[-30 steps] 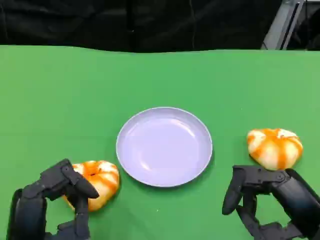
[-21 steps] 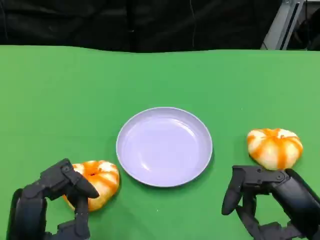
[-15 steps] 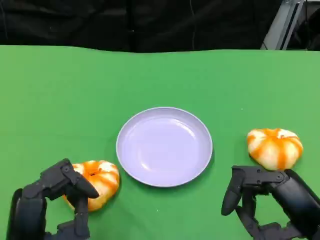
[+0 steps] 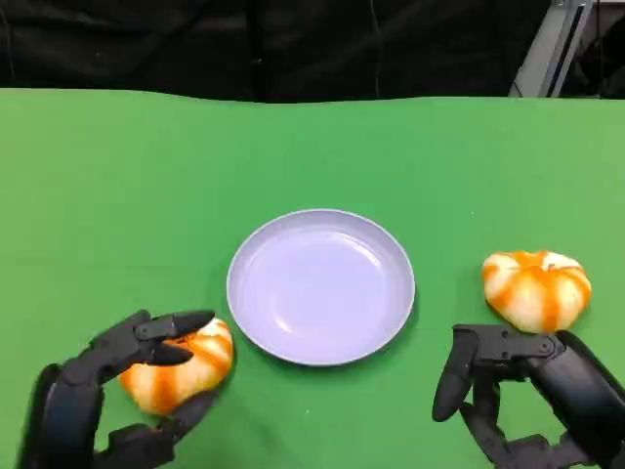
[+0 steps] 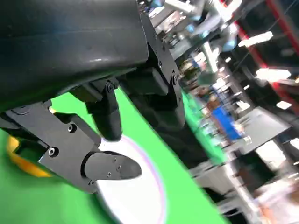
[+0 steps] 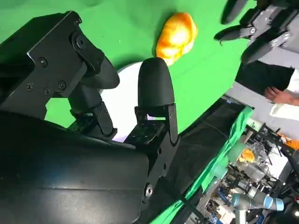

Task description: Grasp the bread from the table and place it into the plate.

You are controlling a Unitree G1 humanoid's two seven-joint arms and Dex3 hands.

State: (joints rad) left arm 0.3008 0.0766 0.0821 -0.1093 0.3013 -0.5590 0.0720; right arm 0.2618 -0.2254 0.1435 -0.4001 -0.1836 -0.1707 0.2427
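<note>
Left hand [image 4: 122, 391] sits at the near left of the green desk [image 4: 127, 186] with its fingers [image 4: 166, 327] spread in the air above the nearer bread [image 4: 181, 371]: upper fingers reach over the top of the bun and a lower finger hovers above its near side. They do not press on the bread, and the bun lies on the desk just left of the plate [image 4: 320, 286]. In the left wrist view the black fingers [image 5: 105, 116] stand apart in front of the plate's pale rim [image 5: 154, 186], with a sliver of the orange bun [image 5: 23, 161] beside them.

Right hand [image 4: 532, 396] rests at the near right, fingers [image 4: 459, 376] bent downward with nothing in them, apart from the second bread [image 4: 537, 288], which lies on the desk to the right of the plate. The right wrist view shows this hand's fingers [image 6: 154, 93] apart, the first bun [image 6: 176, 35] beyond the plate [image 6: 122, 100], and the left hand's fingertips [image 6: 252, 32] above that bun; a person [image 6: 280, 88] stands at the far edge.

The lavender plate holds nothing. No writing can be read anywhere.

Against half a second ago, the left hand's fingers have opened and stretched forward over the bun, where before they were bunched at its near left side. The plate, both buns and the right hand lie as they did.
</note>
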